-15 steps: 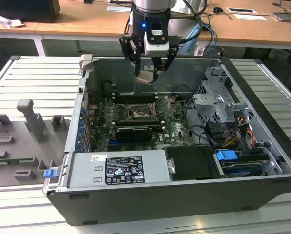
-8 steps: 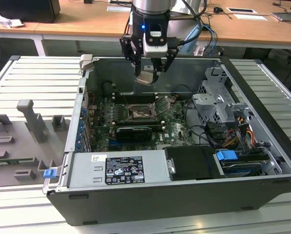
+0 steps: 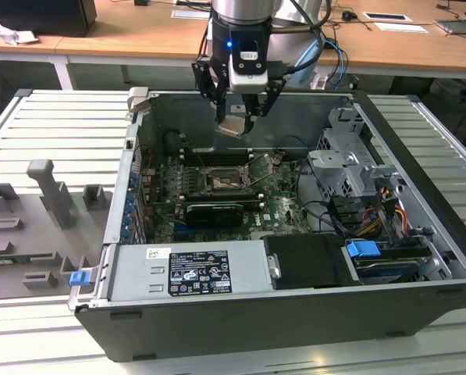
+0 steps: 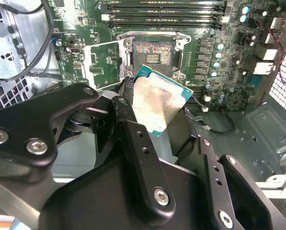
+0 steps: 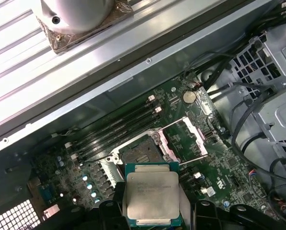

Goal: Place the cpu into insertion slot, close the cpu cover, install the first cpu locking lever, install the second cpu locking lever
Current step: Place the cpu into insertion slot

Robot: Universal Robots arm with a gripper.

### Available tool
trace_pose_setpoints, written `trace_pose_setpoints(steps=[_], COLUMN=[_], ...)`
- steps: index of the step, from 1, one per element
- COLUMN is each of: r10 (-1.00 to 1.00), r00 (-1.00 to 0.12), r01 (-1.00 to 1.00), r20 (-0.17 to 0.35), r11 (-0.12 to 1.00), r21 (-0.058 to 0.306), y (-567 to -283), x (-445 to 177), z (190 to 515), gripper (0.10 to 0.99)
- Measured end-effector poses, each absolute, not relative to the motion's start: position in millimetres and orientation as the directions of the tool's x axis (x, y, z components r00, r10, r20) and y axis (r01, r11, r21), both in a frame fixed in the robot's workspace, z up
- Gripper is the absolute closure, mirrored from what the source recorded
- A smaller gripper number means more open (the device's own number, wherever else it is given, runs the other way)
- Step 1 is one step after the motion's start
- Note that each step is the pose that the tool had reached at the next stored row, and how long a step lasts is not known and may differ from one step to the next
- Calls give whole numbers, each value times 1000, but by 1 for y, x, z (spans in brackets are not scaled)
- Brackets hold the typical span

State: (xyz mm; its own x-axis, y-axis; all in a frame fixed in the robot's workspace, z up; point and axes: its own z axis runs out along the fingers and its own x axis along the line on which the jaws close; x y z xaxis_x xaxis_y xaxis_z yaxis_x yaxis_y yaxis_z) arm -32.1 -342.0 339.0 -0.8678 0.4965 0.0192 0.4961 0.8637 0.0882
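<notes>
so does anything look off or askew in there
Two things. The cpu, held in the gripper above the empty insertion slot, has a blotchy, smeared top in the second wrist view, like old residue. Its edges also look turned against the slot's rim, not squared up. The cpu cover lies flipped open.

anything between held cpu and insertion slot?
No. In the exterior view the stretch between cpu and insertion slot is bare air; the first wrist view shows the cpu cover open, off to the side.
</notes>
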Motion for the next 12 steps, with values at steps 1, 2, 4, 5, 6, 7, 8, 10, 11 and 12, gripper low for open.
trace_pose_setpoints(steps=[1,2,4,5,6,7,8,10,11,12], r10=[501,507,520,522,525,528,530,537,540,543], r00=[-865,-862,-854,-852,-851,-849,-848,-843,-841,-839], r01=[501,507,519,522,524,527,530,537,540,543], r20=[19,19,19,19,19,19,19,19,19,19], r11=[861,858,850,848,847,845,844,839,837,835], r21=[88,88,88,88,88,88,88,88,88,88], y=[-342,-342,-342,-342,-342,-342,-342,-342,-342,-342], x=[-32,-32,-32,-32,-32,-32,-32,-32,-32,-32], z=[339,339,339,339,339,339,339,338,338,338], gripper=[561,561,561,561,561,561,561,561,561,561])
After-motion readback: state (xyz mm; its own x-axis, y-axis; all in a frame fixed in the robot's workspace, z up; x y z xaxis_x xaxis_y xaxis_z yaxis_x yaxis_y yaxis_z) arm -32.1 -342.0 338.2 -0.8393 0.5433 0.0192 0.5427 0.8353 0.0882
